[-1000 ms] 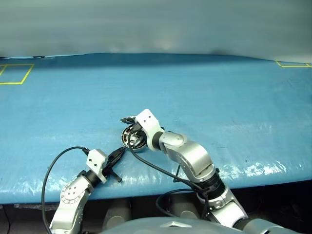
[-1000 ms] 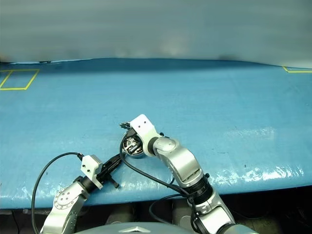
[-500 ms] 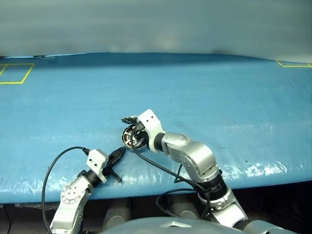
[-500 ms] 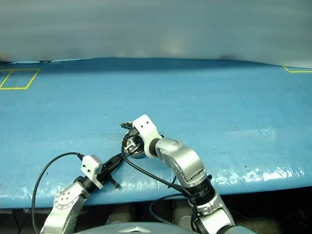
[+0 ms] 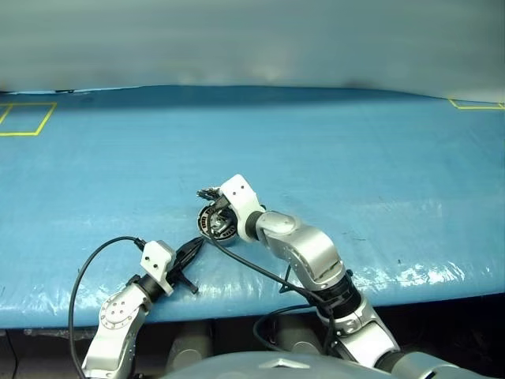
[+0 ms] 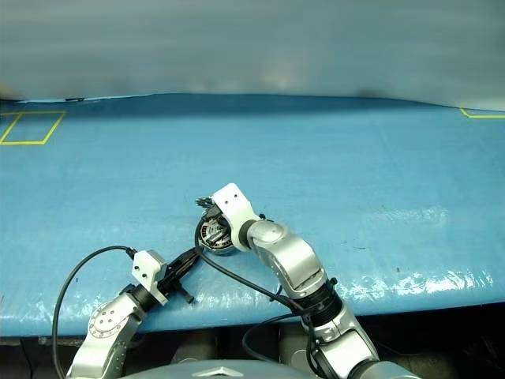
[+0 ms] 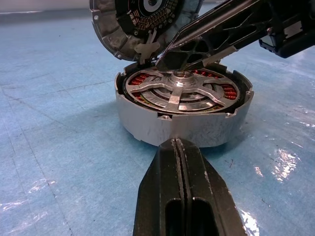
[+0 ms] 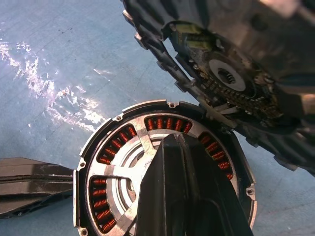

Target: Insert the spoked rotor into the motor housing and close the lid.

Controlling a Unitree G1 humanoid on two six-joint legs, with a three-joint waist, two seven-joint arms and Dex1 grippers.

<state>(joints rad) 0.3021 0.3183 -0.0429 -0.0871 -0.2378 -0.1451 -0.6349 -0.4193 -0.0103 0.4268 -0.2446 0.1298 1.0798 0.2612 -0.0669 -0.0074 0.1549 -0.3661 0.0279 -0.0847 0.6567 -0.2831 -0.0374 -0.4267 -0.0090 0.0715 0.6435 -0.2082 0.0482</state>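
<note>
One spoked rotor (image 7: 179, 93) seated inside motor housing (image 7: 147, 129) on blue table (image 5: 355, 158), near front edge; lid (image 8: 226, 73) tilted up at housing's far rim. Right gripper (image 8: 173, 147) clenched, empty, tips over rotor hub. Left gripper (image 7: 178, 147) clenched, empty, just beside housing wall

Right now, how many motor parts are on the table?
3. The motor housing sits on the blue table. The spoked rotor lies inside it. The lid stands tilted at its far rim. Smaller parts may be hidden.
</note>
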